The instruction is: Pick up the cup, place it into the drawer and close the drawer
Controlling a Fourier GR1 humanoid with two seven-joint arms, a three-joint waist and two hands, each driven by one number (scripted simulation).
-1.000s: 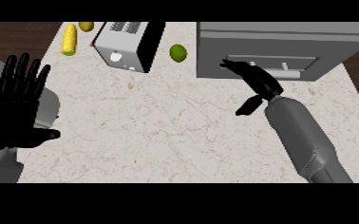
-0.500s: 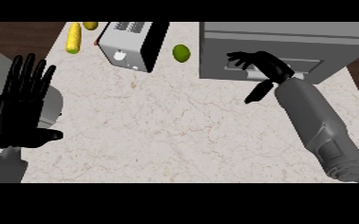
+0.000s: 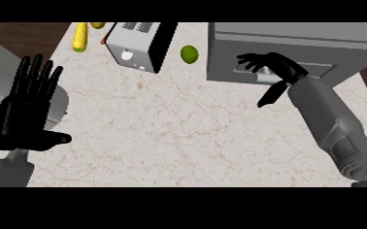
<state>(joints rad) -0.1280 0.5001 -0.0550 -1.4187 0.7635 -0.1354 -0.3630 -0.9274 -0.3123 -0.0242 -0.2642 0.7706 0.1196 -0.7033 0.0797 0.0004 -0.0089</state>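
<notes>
Head view shows the right hand with curled fingers, holding nothing, at the grey drawer front. Left hand rests open at the worktop left edge.

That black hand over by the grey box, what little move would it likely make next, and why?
Probably a short push forward. The right hand, fingers curled and holding nothing, sits at the front of the grey drawer unit, right by its handle. No cup shows on the counter, so shutting the drawer looks like what is left. The left hand rests open at the left edge.
</notes>
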